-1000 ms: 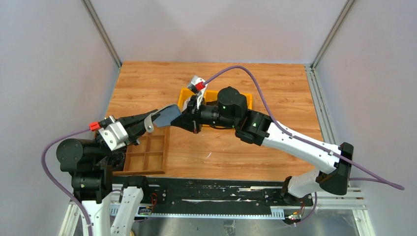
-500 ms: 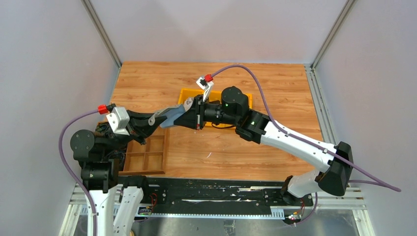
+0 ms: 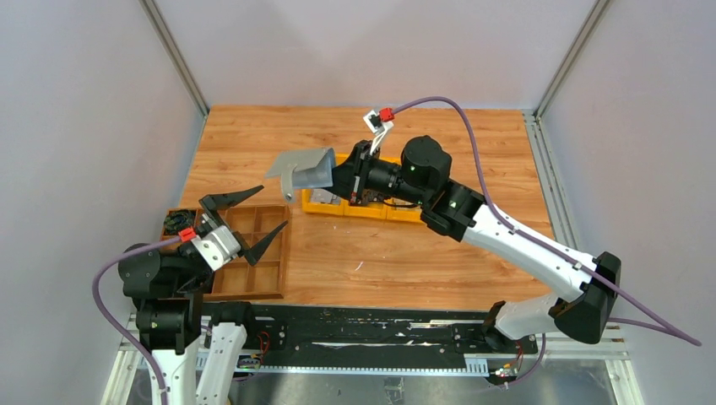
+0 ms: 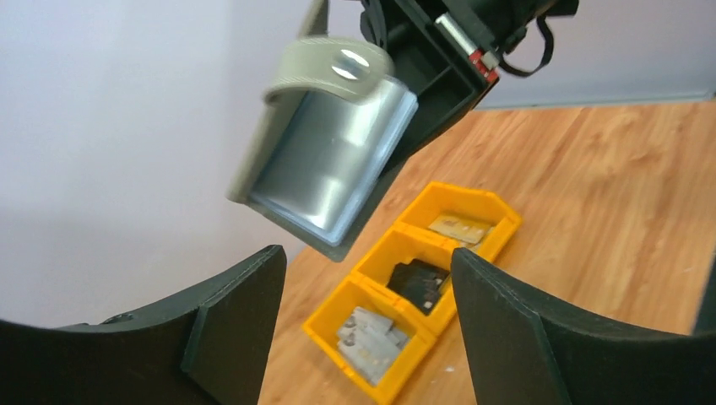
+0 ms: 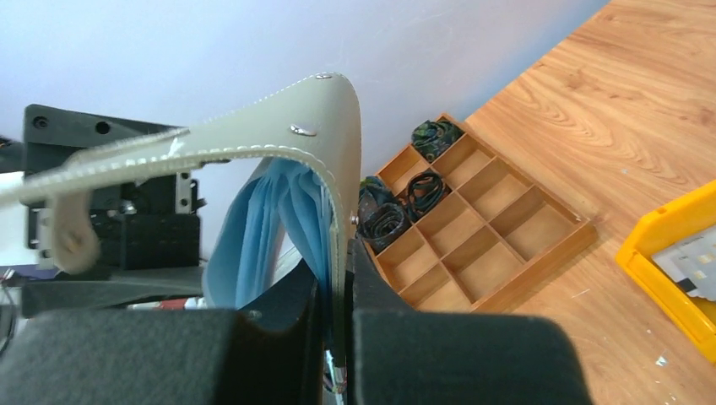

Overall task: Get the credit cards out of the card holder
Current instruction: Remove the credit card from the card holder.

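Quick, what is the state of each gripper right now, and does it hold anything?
The left gripper is open and holds nothing.
The right gripper is shut on the card holder.

Left claw (image 3: 272,208) wide apart, high near its base; right claw (image 3: 338,177) pinched tight, far forward and aloft.

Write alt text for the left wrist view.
A grey-blue soft folding card holder is held aloft by the right gripper, with three joined yellow plastic bins on the wooden table beyond. The left gripper stands open and empty in the foreground.
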### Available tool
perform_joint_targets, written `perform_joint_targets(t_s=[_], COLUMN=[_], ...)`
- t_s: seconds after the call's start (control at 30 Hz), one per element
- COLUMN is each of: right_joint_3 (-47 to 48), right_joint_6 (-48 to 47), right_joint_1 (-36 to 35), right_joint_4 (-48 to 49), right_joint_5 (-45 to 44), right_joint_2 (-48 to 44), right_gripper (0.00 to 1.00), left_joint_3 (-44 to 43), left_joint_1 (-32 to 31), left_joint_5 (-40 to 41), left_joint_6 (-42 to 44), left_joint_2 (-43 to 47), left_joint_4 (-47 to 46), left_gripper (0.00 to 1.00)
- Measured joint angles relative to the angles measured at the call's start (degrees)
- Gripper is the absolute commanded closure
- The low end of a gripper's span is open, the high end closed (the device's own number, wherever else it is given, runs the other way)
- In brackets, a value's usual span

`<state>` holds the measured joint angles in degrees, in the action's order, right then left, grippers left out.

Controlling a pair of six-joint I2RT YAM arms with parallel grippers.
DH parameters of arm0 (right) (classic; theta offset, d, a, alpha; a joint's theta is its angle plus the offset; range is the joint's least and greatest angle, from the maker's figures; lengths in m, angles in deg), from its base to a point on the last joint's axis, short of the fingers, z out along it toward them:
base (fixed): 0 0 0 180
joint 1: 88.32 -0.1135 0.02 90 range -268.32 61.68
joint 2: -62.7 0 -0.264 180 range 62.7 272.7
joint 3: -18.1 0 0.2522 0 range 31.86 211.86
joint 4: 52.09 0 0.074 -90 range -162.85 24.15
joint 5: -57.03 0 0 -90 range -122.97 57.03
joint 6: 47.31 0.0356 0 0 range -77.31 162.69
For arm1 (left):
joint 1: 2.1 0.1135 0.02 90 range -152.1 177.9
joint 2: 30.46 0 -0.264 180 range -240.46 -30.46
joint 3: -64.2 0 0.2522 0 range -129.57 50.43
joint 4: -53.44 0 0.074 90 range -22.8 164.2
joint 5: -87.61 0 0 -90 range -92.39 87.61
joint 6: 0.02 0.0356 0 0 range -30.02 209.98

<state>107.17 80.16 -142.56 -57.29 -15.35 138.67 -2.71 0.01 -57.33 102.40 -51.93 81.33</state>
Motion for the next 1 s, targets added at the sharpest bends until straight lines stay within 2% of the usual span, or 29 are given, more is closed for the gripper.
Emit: perform_joint_targets(t_s=[0.2,0.37,0.43,0.6,0.8,0.9,1.0], right_joint_3=[2.2,2.2,1.8,0.0,0.1,1.5,3.0], right_joint_6=[1.2,8.5,14.4,36.8,57.1,64.8,69.4], right_joint_1=[-0.2,1.3,2.7,6.1,6.4,6.2,5.9], right_joint_4=[-2.2,1.6,7.6,35.0,59.2,68.3,72.9], right_joint_5=[5.7,17.2,23.5,37.7,45.4,47.5,48.8], right_joint_2=[1.2,2.8,4.4,11.5,18.4,20.8,22.1], right_gripper=[1.0,1.0,1.0,1.0,1.0,1.0,1.0], left_joint_3=[0.9,0.9,0.7,-2.6,-4.1,-4.2,-5.7], left_joint_1=[0.0,0.0,0.0,0.0,0.0,0.0,0.0], left_joint_5=[1.2,1.2,1.2,-0.2,-1.2,-1.6,-2.7], left_joint_6=[16.3,22.1,22.1,21.1,15.0,9.0,4.2], left_joint_2=[0.0,0.3,0.5,0.8,1.7,1.7,0.8], left_joint_4=[4.9,7.9,8.8,11.2,6.9,1.7,-1.4], left_gripper=[0.22,0.26,0.27,0.32,0.51,0.55,0.57])
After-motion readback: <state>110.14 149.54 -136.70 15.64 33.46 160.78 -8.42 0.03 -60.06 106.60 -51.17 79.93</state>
